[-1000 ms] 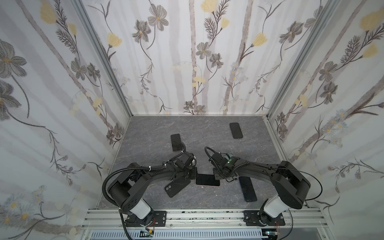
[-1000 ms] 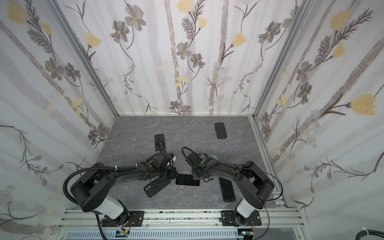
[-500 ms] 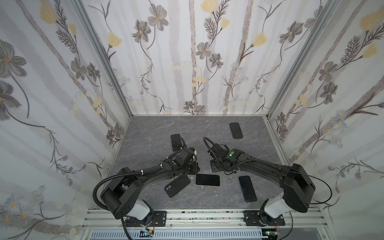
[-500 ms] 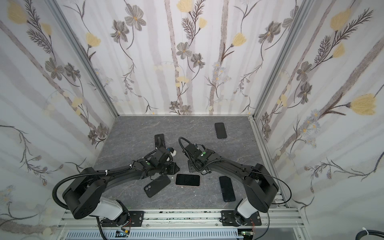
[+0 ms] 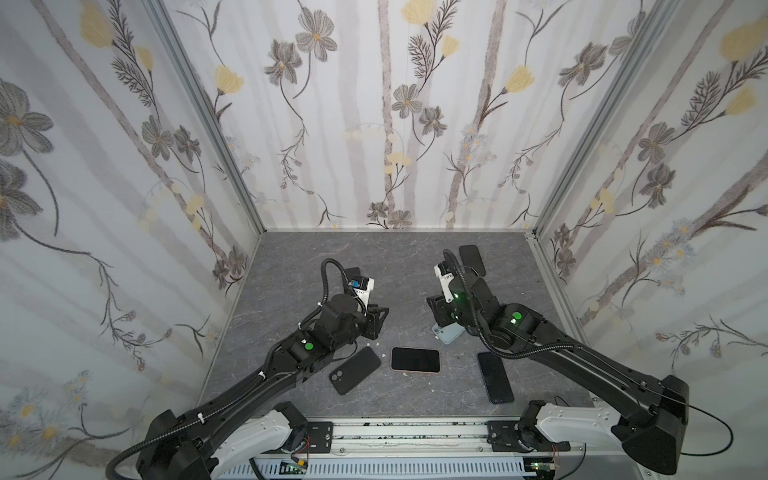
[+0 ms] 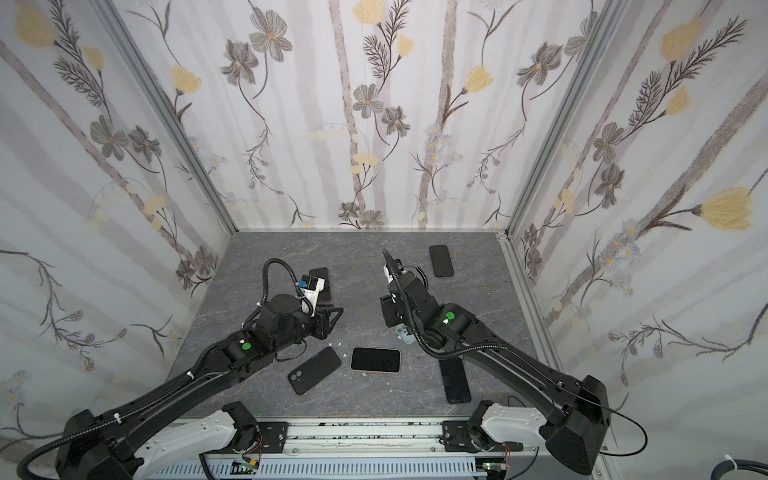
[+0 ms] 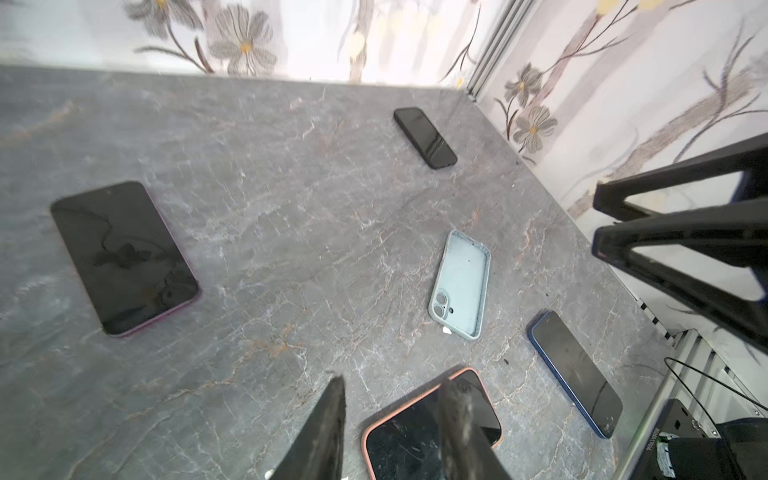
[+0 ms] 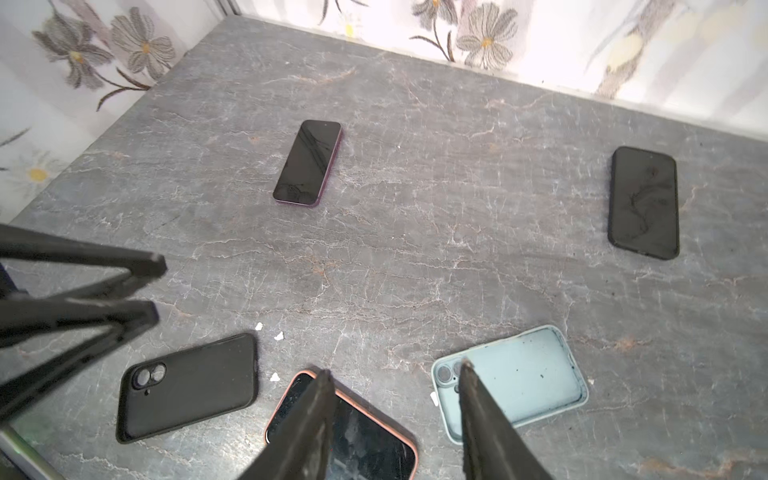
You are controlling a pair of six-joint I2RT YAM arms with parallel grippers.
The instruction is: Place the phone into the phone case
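The phone (image 5: pixel 415 360) lies flat, screen up, on the table (image 5: pixel 374 257), near the front edge and about midway between the two arms. A pink rim (image 7: pixel 467 369) goes close around its screen. It looks like the case, with the phone seated inside it.

The left claw (image 5: pixel 376 321) is at the back-left of the phone, raised off the table. In the left wrist view its fingers (image 7: pixel 326 424) stand apart and only the table and the phone show between them, so it is open and holds nothing. The right claw (image 5: pixel 439 312) is at the back-right of the phone, also raised. Its fingers (image 8: pixel 478 419) are spread with nothing between them, so it is empty too. Neither claw touches the phone.

Just left of the phone lies a black case (image 5: pixel 355 376), with the camera holes at its front end. Back-right of the phone is a pale blue case (image 7: pixel 460 282), empty, hollow side up, partly hidden under the right arm in both top views. Right of the phone, apart from it, lies a dark blue phone (image 5: pixel 494 377). Far behind the phone are a purple phone (image 8: pixel 307 163) on the left and a black phone (image 5: pixel 472 258) on the right. A few white crumbs (image 8: pixel 278 336) lie near the phone.
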